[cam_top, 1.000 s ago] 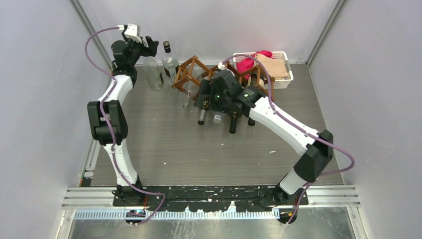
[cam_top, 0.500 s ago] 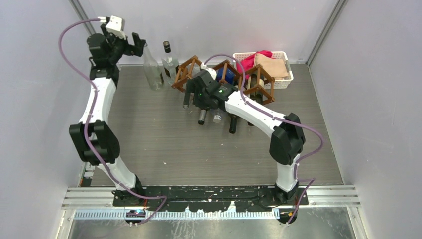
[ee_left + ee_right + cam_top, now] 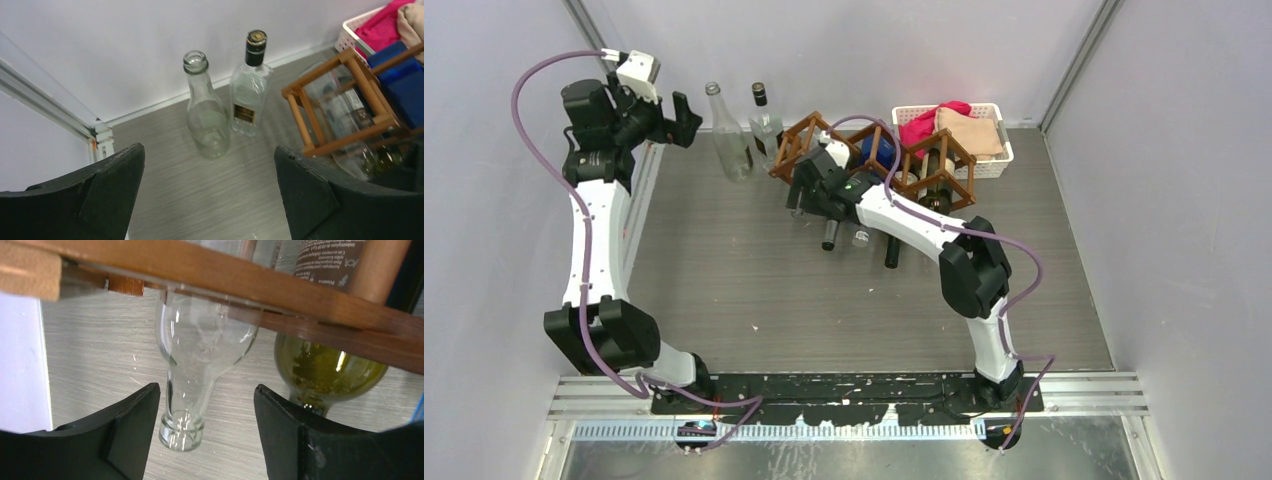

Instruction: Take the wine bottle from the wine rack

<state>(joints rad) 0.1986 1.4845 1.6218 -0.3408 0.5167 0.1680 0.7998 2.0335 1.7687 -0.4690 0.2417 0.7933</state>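
The brown wooden wine rack [image 3: 876,158] stands at the back of the table with several bottles lying in its cells, necks toward me. My right gripper [image 3: 801,193] is open at the rack's left end. In the right wrist view [image 3: 207,425] its fingers stand on either side of the neck of a clear wine bottle [image 3: 200,350] without touching it. The bottle lies under a rack slat [image 3: 240,275], beside a green bottle [image 3: 325,370]. My left gripper [image 3: 686,115] is open and empty, raised at the far left, and is open in its own view [image 3: 210,180].
Two upright bottles stand left of the rack: an uncapped clear one [image 3: 729,135] [image 3: 207,115] and a black-capped one [image 3: 764,120] [image 3: 248,90]. Dark bottle necks [image 3: 831,235] [image 3: 892,250] stick out of the rack. A white basket [image 3: 989,165] of cloths sits at the back right.
My left gripper has drawn back to the left, away from the upright clear bottle. My right gripper has moved left along the rack, from the dark bottles to the clear bottle's neck.
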